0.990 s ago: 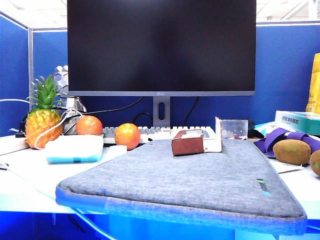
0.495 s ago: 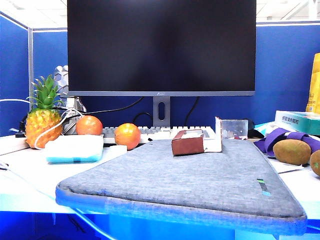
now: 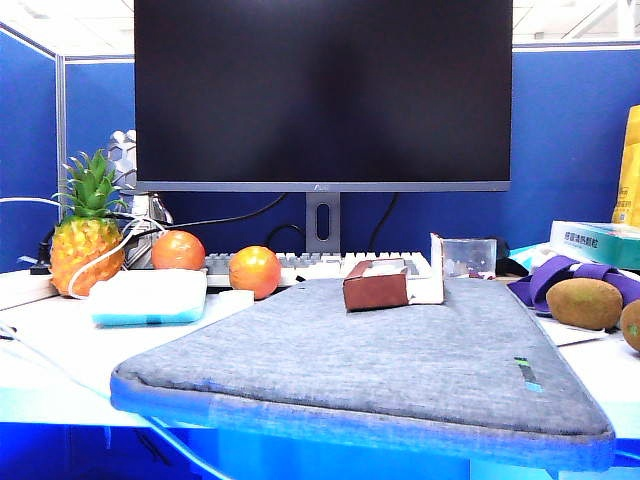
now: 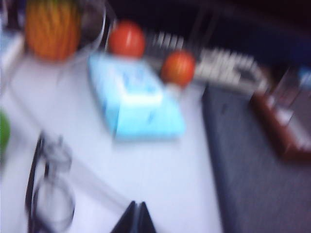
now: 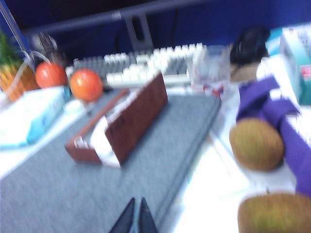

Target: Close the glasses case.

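The glasses case (image 3: 376, 286) is a reddish-brown box on the grey padded sleeve (image 3: 400, 360), in front of the monitor. Its lid (image 3: 437, 268) stands upright and shows a whitish lining. In the right wrist view the open glasses case (image 5: 121, 121) lies ahead of my right gripper (image 5: 136, 203), which hovers shut and empty over the sleeve's near edge. The left wrist view is blurred. My left gripper (image 4: 137, 208) is shut and empty over the white desk, far from the glasses case (image 4: 284, 128). Neither gripper shows in the exterior view.
Two oranges (image 3: 255, 270), a pineapple (image 3: 88, 240), a light-blue flat box (image 3: 150, 297) and a keyboard (image 3: 310, 265) lie left and behind. A clear cup (image 3: 468, 257), kiwis (image 3: 584, 303) and purple cloth (image 3: 560, 275) sit to the right. Spectacles (image 4: 48, 194) lie beside the left gripper.
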`<act>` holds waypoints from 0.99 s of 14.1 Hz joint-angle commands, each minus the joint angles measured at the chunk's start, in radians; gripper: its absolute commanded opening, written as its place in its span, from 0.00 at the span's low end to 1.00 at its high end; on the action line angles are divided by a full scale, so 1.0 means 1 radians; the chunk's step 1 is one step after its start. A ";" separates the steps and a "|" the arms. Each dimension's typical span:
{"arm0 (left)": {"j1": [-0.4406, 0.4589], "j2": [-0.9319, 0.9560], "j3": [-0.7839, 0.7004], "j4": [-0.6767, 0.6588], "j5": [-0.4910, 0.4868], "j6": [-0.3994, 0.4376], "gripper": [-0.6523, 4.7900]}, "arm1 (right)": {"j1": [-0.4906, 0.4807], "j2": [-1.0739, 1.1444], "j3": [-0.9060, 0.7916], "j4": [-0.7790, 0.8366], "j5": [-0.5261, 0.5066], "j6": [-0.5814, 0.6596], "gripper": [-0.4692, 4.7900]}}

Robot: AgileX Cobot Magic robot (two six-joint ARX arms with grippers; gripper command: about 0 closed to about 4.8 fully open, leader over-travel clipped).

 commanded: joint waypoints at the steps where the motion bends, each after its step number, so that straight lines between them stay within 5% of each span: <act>1: 0.002 -0.001 0.008 0.058 -0.033 0.003 0.11 | 0.001 0.002 0.031 0.036 0.020 0.004 0.08; 4: 0.002 0.043 0.088 0.064 -0.055 0.060 0.11 | 0.000 0.098 0.168 0.030 0.046 -0.038 0.08; 7: 0.002 0.275 0.214 0.142 -0.069 0.054 0.11 | 0.000 0.435 0.372 0.031 0.040 -0.072 0.08; 14: 0.000 0.847 0.557 0.171 0.095 0.208 0.11 | -0.002 0.910 0.650 0.034 -0.097 -0.071 0.08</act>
